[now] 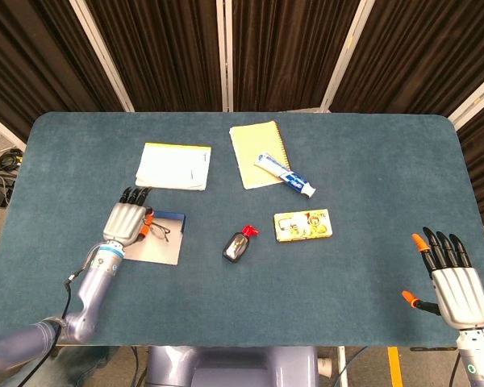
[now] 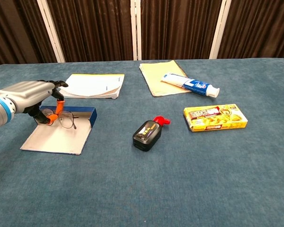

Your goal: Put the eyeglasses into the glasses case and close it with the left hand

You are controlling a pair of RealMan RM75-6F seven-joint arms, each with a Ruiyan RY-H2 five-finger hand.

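Observation:
The glasses case (image 2: 57, 137) (image 1: 157, 250) lies open on the left of the table, a grey flat lid toward me and a blue tray (image 2: 87, 115) at its far end. My left hand (image 2: 32, 97) (image 1: 125, 220) pinches thin-framed eyeglasses (image 2: 64, 119) (image 1: 158, 231) between orange-tipped fingers and holds them just over the blue tray. My right hand (image 1: 452, 278) hovers open at the table's near right corner, seen only in the head view, holding nothing.
A white paper stack (image 2: 91, 85) lies behind the case. A yellow notepad (image 2: 162, 77) with a toothpaste tube (image 2: 190, 85) on it sits at centre back. A black bottle with a red cap (image 2: 147, 133) and a yellow box (image 2: 215, 117) lie mid-table.

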